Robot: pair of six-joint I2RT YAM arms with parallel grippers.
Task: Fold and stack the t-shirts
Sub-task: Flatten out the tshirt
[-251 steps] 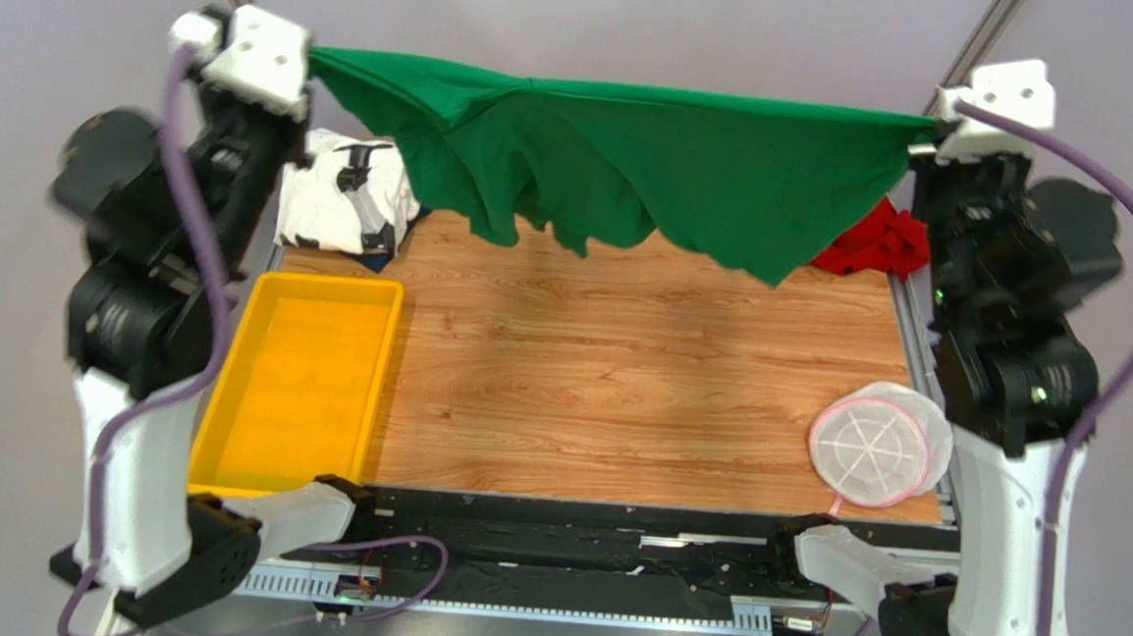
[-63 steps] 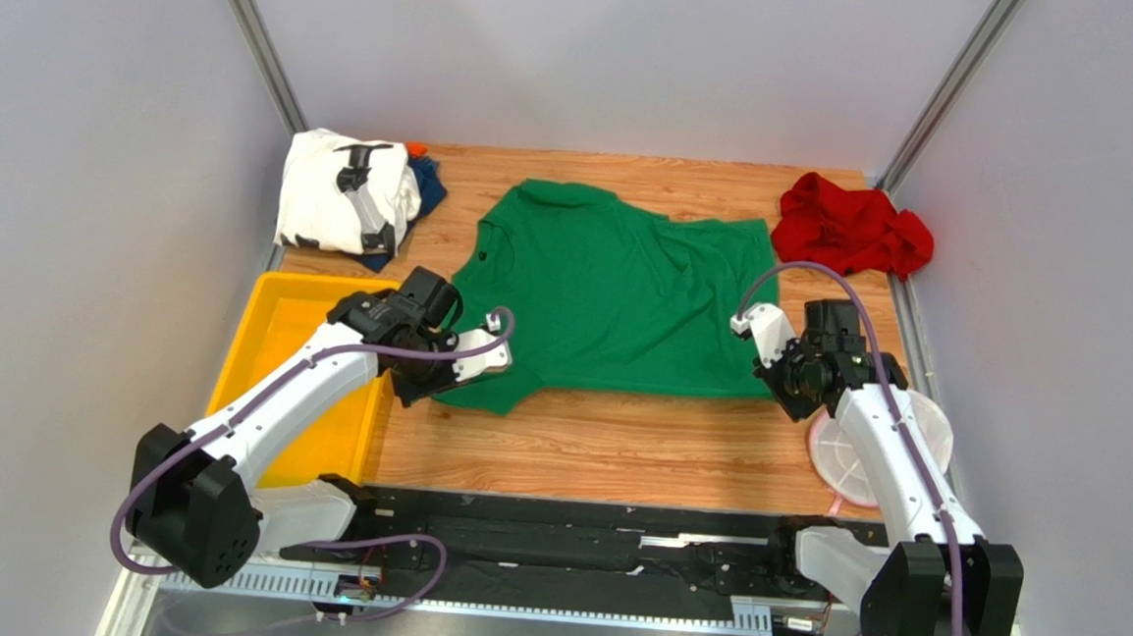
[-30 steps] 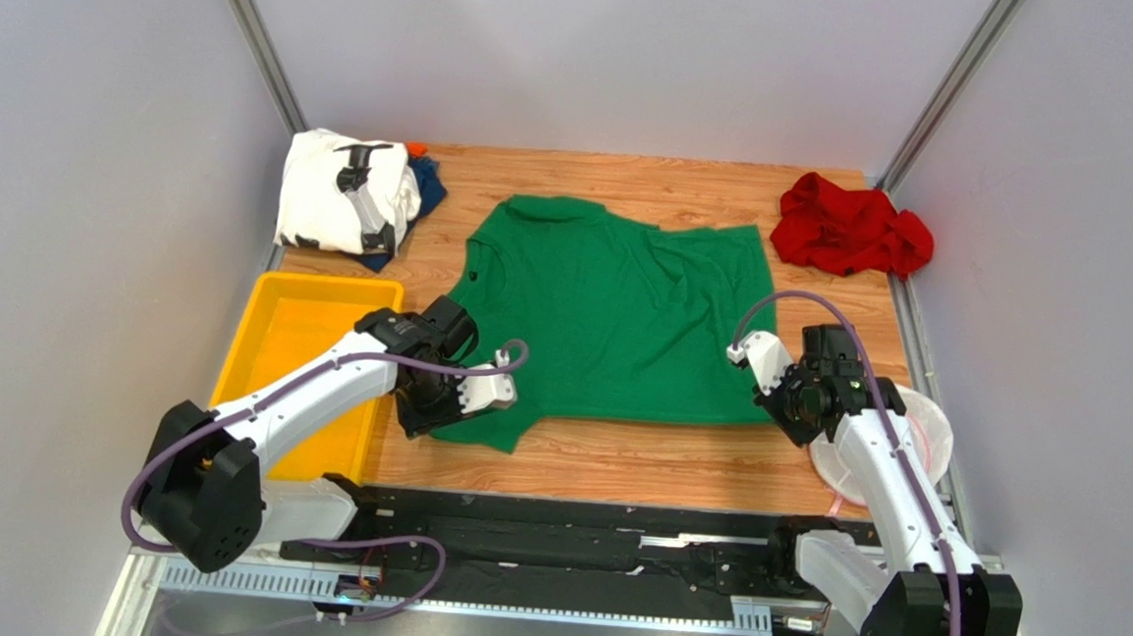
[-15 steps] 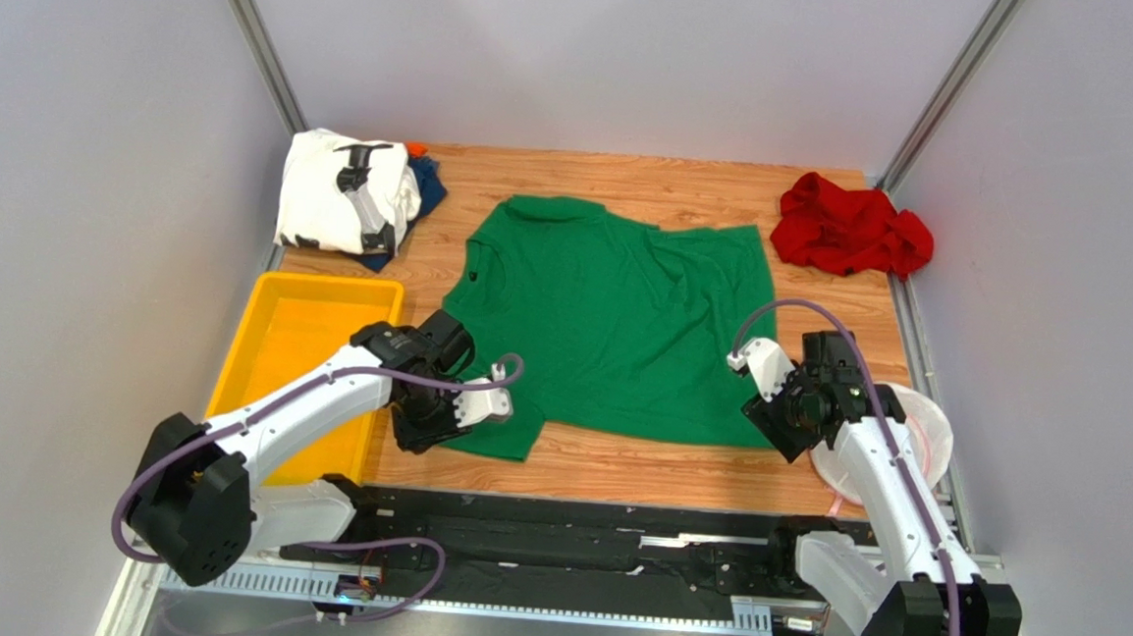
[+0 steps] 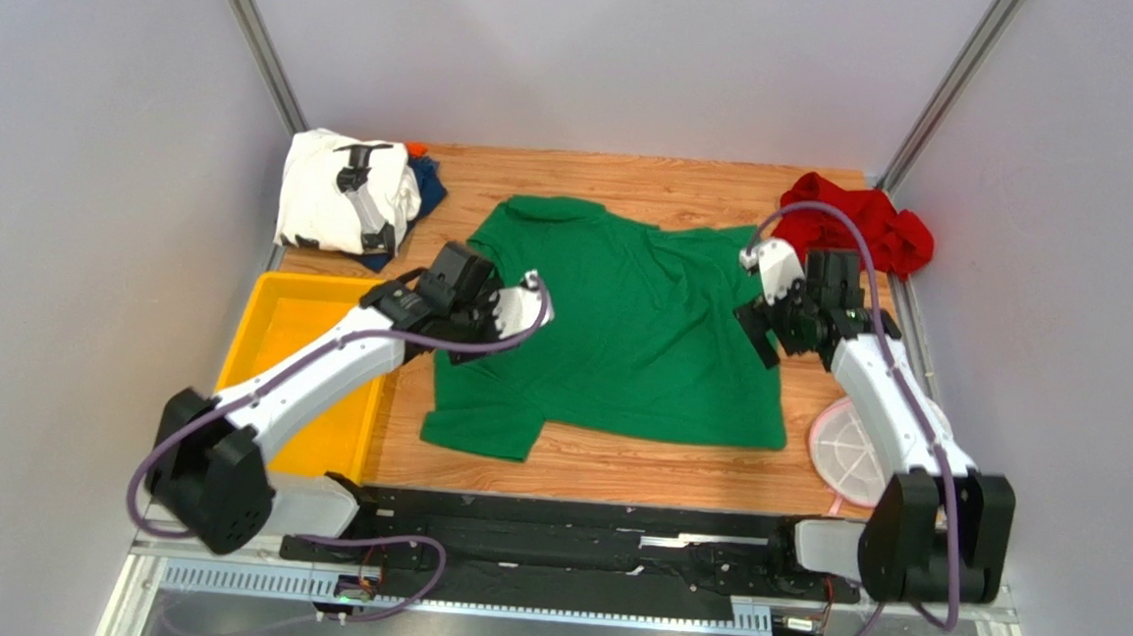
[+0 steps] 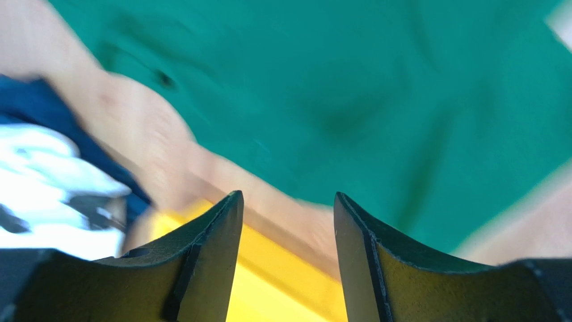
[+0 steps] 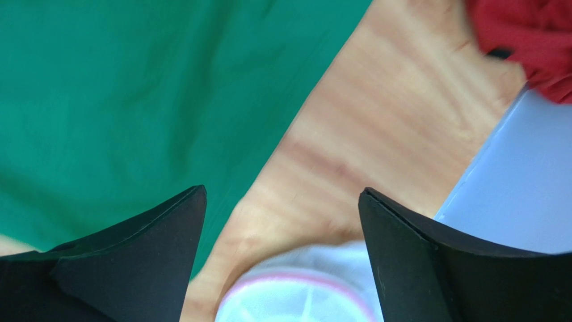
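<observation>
The green t-shirt [image 5: 616,336] lies spread flat in the middle of the wooden table, collar toward the left side. My left gripper [image 5: 508,315] hovers open over its left edge, nothing between the fingers; its wrist view shows green cloth [image 6: 376,87] ahead of the open gripper [image 6: 289,201]. My right gripper [image 5: 764,327] hangs open above the shirt's right edge, also empty [image 7: 282,194], with the green cloth [image 7: 134,100] to its left. A white printed t-shirt [image 5: 336,194] on a dark blue one [image 5: 427,184] sits far left. The red t-shirt [image 5: 852,225] is bunched far right.
A yellow tray [image 5: 288,375] stands left of the green shirt, under the left arm. The round white-and-pink mesh basket [image 5: 857,451] lies at the right edge, below the right arm. Grey walls close in both sides.
Both grippers have opened and let go of the green shirt's near edge, then lifted and drawn back toward the far side. The shirt now lies flat, pulled nearer.
</observation>
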